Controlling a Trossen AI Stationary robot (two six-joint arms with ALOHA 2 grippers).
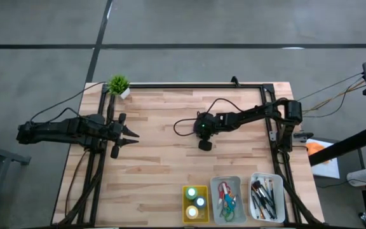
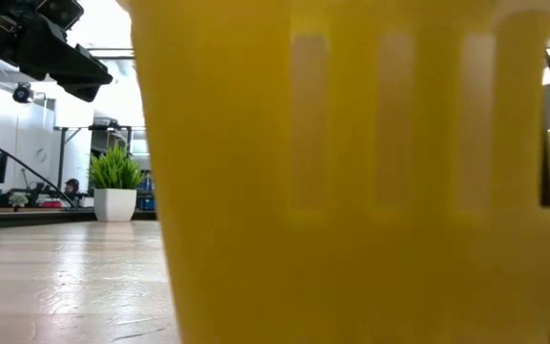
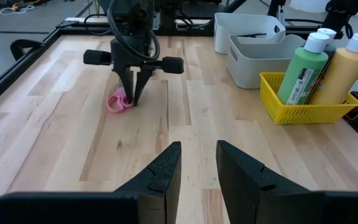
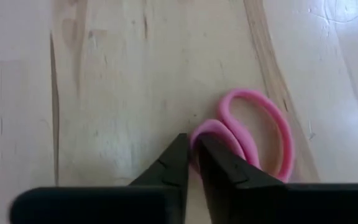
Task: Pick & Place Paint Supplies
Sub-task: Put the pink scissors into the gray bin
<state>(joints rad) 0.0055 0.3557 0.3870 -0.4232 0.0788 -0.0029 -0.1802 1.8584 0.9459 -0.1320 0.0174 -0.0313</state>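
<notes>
Small pink-handled scissors [image 4: 257,127] lie flat on the wooden table near its middle, and also show in the left wrist view as pink scissors [image 3: 118,102]. My right gripper [image 4: 191,158] reaches in from the right, points steeply down and is shut on them; in the high view the right gripper [image 1: 202,131] hides them. My left gripper [image 1: 131,135] hovers over the table's left part, open and with nothing between its fingers [image 3: 166,168]. My right gripper pinches the rim of the scissors' smaller handle ring [image 4: 199,132] between its two fingertips, at the ring's outer end. The fingers come from above, slanting down from the table's right side. The scissors lie flat on the table.
Along the near edge stand a yellow tray [image 1: 186,213] with paint bottles, a grey tray [image 1: 225,181] with scissors and a white tray [image 1: 265,177] with brushes. A small potted plant [image 1: 119,84] stands at the far left corner. The yellow tray [image 2: 351,191] fills the low view.
</notes>
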